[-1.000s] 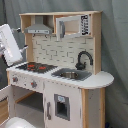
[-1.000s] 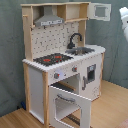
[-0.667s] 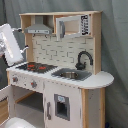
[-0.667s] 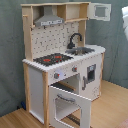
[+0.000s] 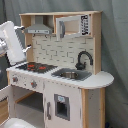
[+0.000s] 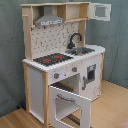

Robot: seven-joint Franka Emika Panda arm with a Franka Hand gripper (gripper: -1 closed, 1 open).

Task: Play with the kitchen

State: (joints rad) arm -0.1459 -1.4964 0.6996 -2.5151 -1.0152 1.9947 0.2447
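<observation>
The kitchen (image 5: 55, 50) is a tall white and light-wood toy with a tile-patterned back, and both exterior views show it (image 6: 36, 87). Its black-red stovetop (image 5: 34, 66) (image 6: 52, 59) lies beside the sink (image 5: 70, 75) (image 6: 82, 50) with the black faucet (image 5: 83, 59) (image 6: 75, 39). A grey hood (image 5: 39, 29) (image 6: 50, 21) hangs above. The oven door (image 6: 67, 105) hangs open, swung outward. My white arm with the gripper (image 5: 19, 50) stands at the first exterior view's left, level with the kitchen's left post and just above the stovetop's outer edge. It holds nothing that shows.
A grey curtain (image 6: 117, 45) hangs behind the kitchen. The kitchen stands on a wooden floor (image 6: 112, 102). An upper cabinet door (image 6: 100, 11) stands swung open at the top. A lower door with a dark dispenser panel (image 5: 62, 107) is closed.
My arm has edged slightly up and towards the kitchen's left side. The kitchen and its doors have not moved.
</observation>
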